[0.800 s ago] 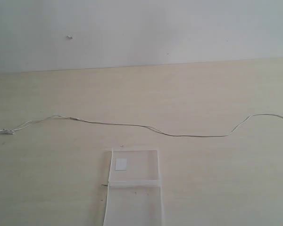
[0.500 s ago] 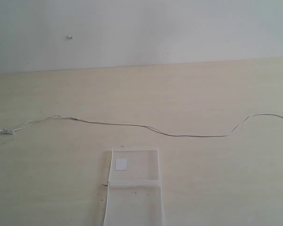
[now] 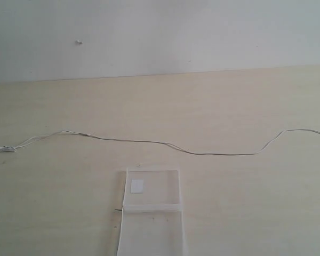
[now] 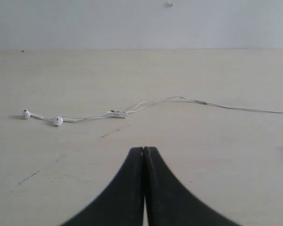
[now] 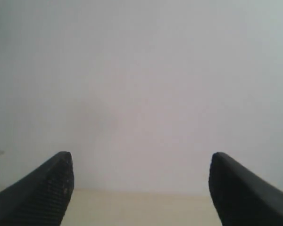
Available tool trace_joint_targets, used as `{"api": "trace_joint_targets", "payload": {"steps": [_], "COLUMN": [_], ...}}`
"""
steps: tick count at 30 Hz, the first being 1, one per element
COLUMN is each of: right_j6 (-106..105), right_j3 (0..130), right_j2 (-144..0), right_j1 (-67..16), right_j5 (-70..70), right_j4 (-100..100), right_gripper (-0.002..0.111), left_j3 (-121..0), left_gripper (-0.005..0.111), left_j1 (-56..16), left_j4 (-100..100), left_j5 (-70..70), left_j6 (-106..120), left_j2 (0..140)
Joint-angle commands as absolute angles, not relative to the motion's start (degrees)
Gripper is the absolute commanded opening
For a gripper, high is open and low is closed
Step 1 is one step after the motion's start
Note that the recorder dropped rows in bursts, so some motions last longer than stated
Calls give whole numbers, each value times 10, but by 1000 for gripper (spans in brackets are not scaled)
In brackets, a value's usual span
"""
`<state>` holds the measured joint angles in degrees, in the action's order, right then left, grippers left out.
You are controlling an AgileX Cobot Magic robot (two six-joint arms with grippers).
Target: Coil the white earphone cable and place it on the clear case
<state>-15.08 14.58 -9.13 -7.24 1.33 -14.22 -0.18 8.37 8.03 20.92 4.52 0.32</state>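
1. Earphone cable [image 3: 202,153]: one loose, uncoiled line across the table [image 3: 229,101], lying beyond the clear case [image 3: 152,188] and apart from it; earbuds [image 4: 58,121] at its left end.
2. Left gripper [image 4: 144,149]: jaws pressed together, holding nothing, short of the earbuds.
3. Right gripper [image 5: 141,157]: jaws wide apart, empty, facing the wall.
4. Change: none; cable and case lie as before. Coiling looks unstarted.

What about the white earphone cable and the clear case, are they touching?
Apart. The exterior view shows bare table between the white earphone cable and the clear case.
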Motion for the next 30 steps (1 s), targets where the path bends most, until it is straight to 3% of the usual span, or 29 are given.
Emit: {"api": "trace_joint_targets", "payload": {"steps": [1,9,30], "right_j6": [-163,-99,-100], "right_j3": [211,233,233], "right_j2": [-202,-315,-320], "right_j1": [-69,-69,-69], "right_j5": [161,113,93], "right_j4": [-149,-161,-207], "right_gripper": [76,76,76], "left_j3": [0,0,0], "left_gripper": [0,0,0], "left_j1": [79,79,79], "left_j4": [79,79,79], "left_j5": [204,204,204], "left_j6": [46,46,46], "left_j2": [0,0,0]}}
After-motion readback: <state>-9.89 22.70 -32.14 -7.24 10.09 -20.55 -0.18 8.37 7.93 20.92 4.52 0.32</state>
